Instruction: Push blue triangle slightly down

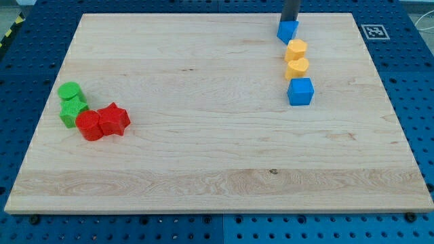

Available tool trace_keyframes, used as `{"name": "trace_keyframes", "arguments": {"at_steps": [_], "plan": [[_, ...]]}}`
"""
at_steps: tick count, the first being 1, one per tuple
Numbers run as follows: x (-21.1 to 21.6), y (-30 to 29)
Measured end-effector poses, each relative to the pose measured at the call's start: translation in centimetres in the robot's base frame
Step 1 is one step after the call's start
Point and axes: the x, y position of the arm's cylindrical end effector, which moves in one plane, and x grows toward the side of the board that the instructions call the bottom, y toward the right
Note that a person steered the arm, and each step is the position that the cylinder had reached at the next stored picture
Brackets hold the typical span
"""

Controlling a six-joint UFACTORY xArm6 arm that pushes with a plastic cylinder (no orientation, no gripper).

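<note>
The blue triangle (pixel 287 30) lies near the view's top right of the wooden board. My tip (pixel 289 22) stands right at the triangle's upper edge, touching or nearly touching it. Just below the triangle sit a yellow hexagon block (pixel 296 49), a yellow heart-like block (pixel 297 68) and a blue cube (pixel 300 91), in a column running down the view.
At the view's left sit a green cylinder (pixel 70 91), a green star-like block (pixel 72 112), a red cylinder (pixel 89 126) and a red star (pixel 114 120), bunched together. A fiducial marker (pixel 373 31) is at the board's (pixel 203 156) top right corner.
</note>
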Motion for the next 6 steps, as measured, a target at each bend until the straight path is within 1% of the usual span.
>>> {"name": "trace_keyframes", "arguments": {"at_steps": [2, 4, 6], "plan": [[0.0, -0.5], [1.8, -0.3], [1.8, -2.1]]}}
